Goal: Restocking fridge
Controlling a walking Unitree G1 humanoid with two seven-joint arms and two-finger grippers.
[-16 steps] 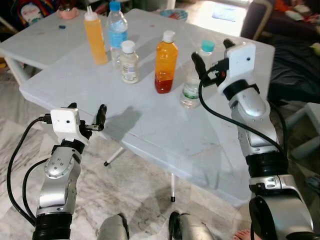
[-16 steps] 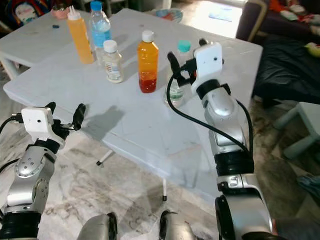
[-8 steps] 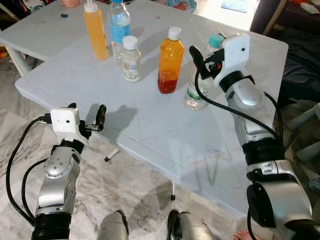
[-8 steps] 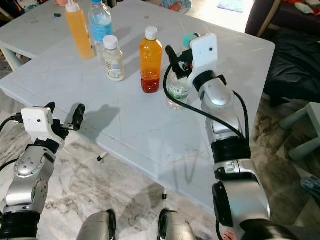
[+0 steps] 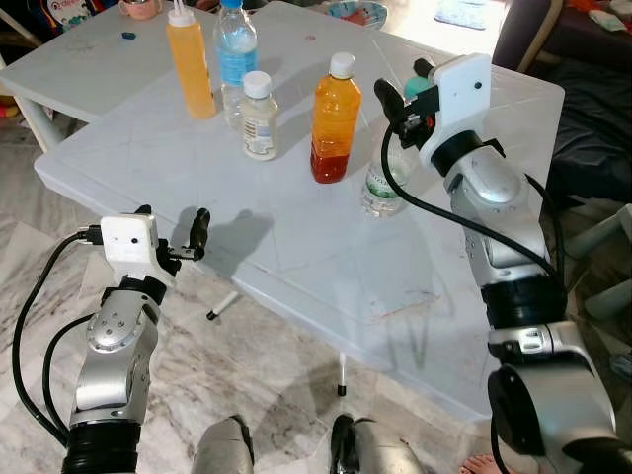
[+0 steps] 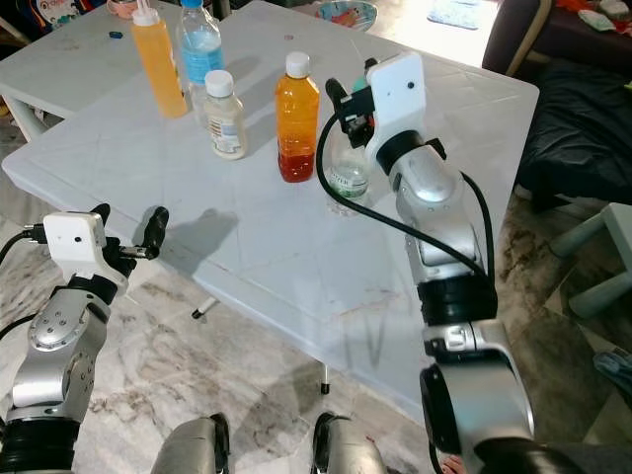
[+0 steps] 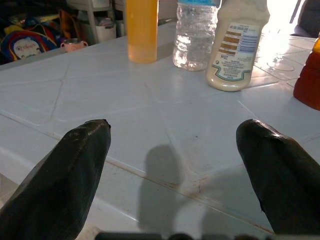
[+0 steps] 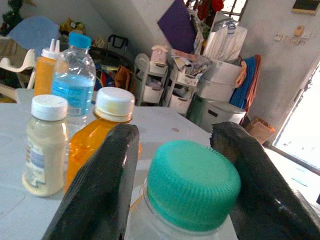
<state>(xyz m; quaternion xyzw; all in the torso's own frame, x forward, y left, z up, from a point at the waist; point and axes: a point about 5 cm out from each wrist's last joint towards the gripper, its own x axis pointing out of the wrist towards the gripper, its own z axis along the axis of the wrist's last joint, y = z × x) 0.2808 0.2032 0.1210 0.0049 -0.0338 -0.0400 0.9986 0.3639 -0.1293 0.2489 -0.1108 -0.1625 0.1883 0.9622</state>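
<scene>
Item: green-capped water bottle (image 6: 346,173) on bench (image 5: 326,267). My right hand (image 8: 175,165) has advanced, fingers apart, straddling the cap; grasp pending. Left hand (image 5: 170,225) apart, idle.

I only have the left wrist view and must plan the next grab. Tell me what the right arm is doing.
Observer: The right gripper is open, its jaws straddling the green cap of a clear water bottle.
Operator: Say whether it has gripped the bottle.
Observer: Not yet; both fingers stand apart from the cap.
Operator: Report what stands next to that bottle.
Observer: An orange juice bottle with a white cap, to the robot's left of it on the table.
</scene>
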